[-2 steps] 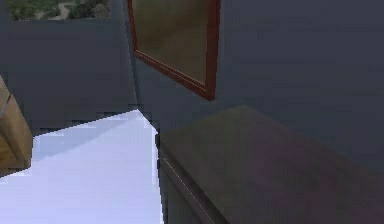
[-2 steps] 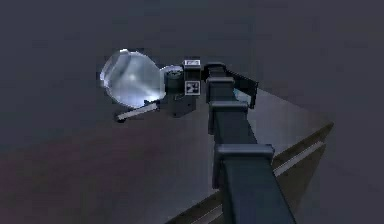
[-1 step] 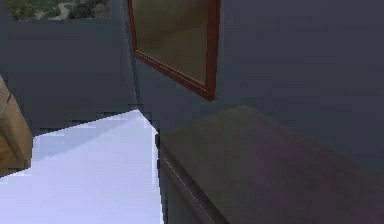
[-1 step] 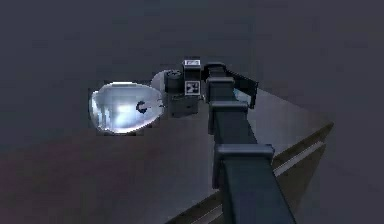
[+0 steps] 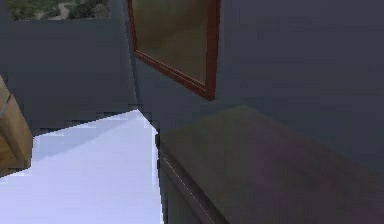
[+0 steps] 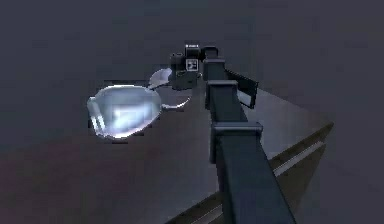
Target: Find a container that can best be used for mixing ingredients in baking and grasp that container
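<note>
Arm side view. Shows a dark square arm [image 6: 240,150] climbing from 6 o'clock toward the centre, just right of the middle. Carries two small white squares [image 6: 190,60] with black marks at its far end, near 12 o'clock. Places the gripper [image 6: 165,88] at 8 o'clock of those squares, dark-bodied, with thin fingers [image 6: 176,100] reaching toward 8 o'clock.

Sets a clear glassy bowl [image 6: 122,110] right at the fingers' end, left of centre, toward 9 o'clock of the picture. Lies tilted, mouth turned toward 9 o'clock, rounded wall catching pale light. Spreads a dark, flat cabinet top [image 6: 285,125] behind and below the arm, with its corner and front edge at 3 to 4 o'clock.

Cannot tell whether the bowl rests on that surface or hangs clear of it, so cannot tell whether the gripper has hold of it. Cannot tell how wide the fingers are set.

Forward view. Shows a dark cabinet [image 5: 270,160] from 3 to 6 o'clock. Hangs a framed panel [image 5: 175,40] with a red-brown frame on a blue-grey wall [image 5: 300,60] at 12 o'clock. Lays a pale floor [image 5: 90,170] from 7 to 8 o'clock. Cuts in a slanted wooden edge [image 5: 10,125] at 9 o'clock. Offers a strip of an unframed picture with greenery at 11 o'clock.
</note>
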